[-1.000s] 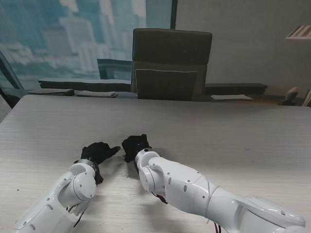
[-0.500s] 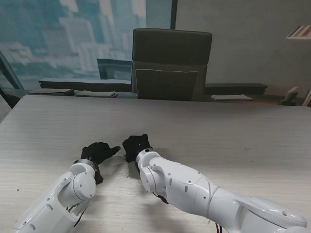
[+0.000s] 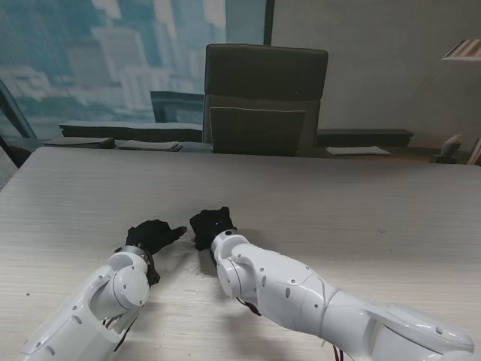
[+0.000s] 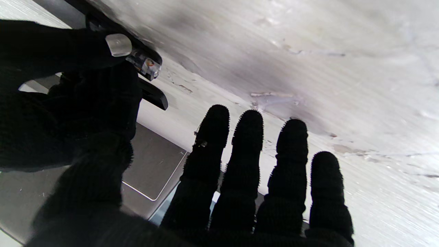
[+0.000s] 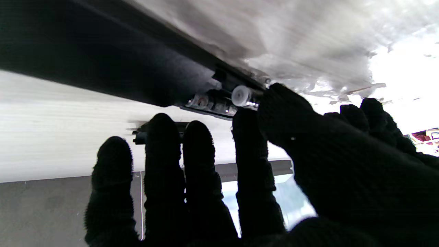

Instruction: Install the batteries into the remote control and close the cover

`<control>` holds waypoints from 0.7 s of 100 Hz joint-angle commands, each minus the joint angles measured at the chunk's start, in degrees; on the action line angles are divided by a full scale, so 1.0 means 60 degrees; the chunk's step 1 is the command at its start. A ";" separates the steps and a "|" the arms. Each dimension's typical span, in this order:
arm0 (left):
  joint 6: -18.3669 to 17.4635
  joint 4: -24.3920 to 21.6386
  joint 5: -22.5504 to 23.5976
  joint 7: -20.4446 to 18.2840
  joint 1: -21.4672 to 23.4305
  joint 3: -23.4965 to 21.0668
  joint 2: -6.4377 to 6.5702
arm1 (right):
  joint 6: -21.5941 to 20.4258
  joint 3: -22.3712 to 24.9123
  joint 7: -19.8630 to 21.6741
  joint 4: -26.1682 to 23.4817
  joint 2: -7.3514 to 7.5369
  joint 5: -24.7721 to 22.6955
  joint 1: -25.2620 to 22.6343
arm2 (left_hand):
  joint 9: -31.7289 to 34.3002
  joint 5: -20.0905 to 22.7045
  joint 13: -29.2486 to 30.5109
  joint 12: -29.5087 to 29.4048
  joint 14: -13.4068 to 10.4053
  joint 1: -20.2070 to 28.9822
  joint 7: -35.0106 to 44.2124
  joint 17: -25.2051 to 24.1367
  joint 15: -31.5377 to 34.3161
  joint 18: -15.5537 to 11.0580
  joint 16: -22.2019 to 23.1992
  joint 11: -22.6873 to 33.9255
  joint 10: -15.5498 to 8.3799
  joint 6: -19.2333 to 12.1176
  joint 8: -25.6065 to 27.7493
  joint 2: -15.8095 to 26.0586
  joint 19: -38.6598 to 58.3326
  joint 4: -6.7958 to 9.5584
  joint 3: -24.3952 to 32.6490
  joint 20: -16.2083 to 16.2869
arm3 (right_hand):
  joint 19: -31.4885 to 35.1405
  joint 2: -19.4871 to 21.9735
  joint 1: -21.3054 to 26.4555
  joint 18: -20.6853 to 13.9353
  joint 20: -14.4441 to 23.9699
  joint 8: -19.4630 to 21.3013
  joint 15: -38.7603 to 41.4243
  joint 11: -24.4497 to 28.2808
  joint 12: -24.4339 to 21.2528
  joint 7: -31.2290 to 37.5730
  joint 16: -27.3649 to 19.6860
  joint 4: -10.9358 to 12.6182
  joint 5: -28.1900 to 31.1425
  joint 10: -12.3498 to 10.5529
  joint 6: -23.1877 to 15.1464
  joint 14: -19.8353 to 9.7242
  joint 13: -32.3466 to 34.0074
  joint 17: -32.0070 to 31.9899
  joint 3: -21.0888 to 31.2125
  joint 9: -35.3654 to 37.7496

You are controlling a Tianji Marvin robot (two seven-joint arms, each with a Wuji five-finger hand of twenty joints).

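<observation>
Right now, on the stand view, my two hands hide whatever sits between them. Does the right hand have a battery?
Observer: Yes. In the right wrist view the right hand pinches a battery between thumb and forefinger. Its silvery end is right against the dark remote. I cannot tell whether it is seated.
Operator: And the left hand, is it gripping anything?
Observer: No. In the left wrist view the left hand holds nothing, with its four fingers straight and apart over the table.
</observation>
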 commanded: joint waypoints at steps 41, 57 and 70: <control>0.0083 0.0181 -0.0100 -0.0274 0.0101 0.0108 -0.0018 | -0.0230 0.0028 -0.0100 0.0165 -0.0075 -0.0037 0.0003 | -0.0118 -0.0060 -0.0150 -0.0136 0.0413 -0.0008 -0.0130 -0.0175 -0.0956 -0.0126 -0.0606 -0.0085 0.0145 0.0124 -0.0093 0.0256 -0.0086 0.0086 -0.0126 -0.0153 | 0.0328 -0.0068 -0.0006 -0.0207 -0.0032 0.0152 0.0100 0.0085 0.0165 0.0311 0.0124 0.0296 -0.0325 0.0074 -0.0185 -0.0175 -0.0236 -0.0116 -0.0013 -0.0288; 0.0107 0.0171 -0.0113 -0.0302 0.0100 0.0115 -0.0014 | -0.0311 0.0047 -0.0173 0.0251 -0.0104 -0.0013 0.0020 | -0.0121 -0.0073 -0.0153 -0.0136 0.0414 -0.0007 -0.0146 -0.0175 -0.0958 -0.0126 -0.0606 -0.0084 0.0135 0.0160 -0.0100 0.0250 -0.0086 0.0084 -0.0125 -0.0153 | 0.0344 0.0188 0.0255 -0.0216 -0.0030 0.0138 0.0107 0.0108 0.0168 0.0364 0.0124 0.0317 -0.0262 0.0007 -0.0297 -0.0225 -0.0178 -0.0030 0.0188 -0.0229; 0.0121 0.0157 -0.0115 -0.0304 0.0107 0.0110 -0.0015 | -0.0334 0.0052 -0.0156 0.0283 -0.0112 0.0031 0.0025 | -0.0117 -0.0061 -0.0165 -0.0136 0.0407 -0.0009 -0.0133 -0.0175 -0.0962 -0.0126 -0.0607 -0.0083 0.0140 0.0118 -0.0095 0.0253 -0.0086 0.0084 -0.0126 -0.0153 | 0.0328 0.0195 0.0402 -0.0172 -0.0041 0.0092 0.0080 0.0044 0.0063 0.0344 0.0102 0.0318 -0.0315 -0.0006 -0.0327 -0.0252 -0.0061 0.0024 0.0326 -0.0151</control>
